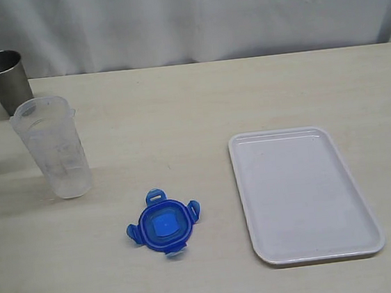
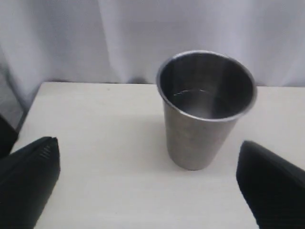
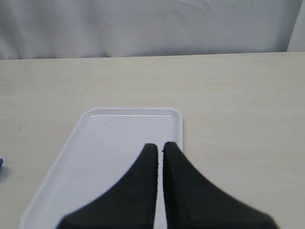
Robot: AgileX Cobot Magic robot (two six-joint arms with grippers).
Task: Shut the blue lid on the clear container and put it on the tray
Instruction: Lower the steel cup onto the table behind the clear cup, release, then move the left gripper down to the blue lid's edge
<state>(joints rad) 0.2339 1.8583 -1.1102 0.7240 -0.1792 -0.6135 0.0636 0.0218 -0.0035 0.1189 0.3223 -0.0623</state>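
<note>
Four things rest on a pale table point(image 1: 177, 106) in the exterior view. A steel cup point(image 1: 3, 79) stands at the far left. The clear container point(image 1: 52, 147) stands upright and uncovered just beside and nearer than the cup. The blue lid point(image 1: 163, 222) lies flat on the table, apart from the container, between it and the white tray point(image 1: 302, 195).

Left wrist view: the left pincer point(image 2: 147, 148) is spread wide and grips nothing. The steel cup point(image 2: 205, 109) stands upright just ahead of it, in line with the gap between its fingers.

Right wrist view: the right pincer point(image 3: 159, 145) has its two fingers pressed together, with nothing between them. The tray point(image 3: 119, 129) lies directly beneath and ahead of its tips.
</note>
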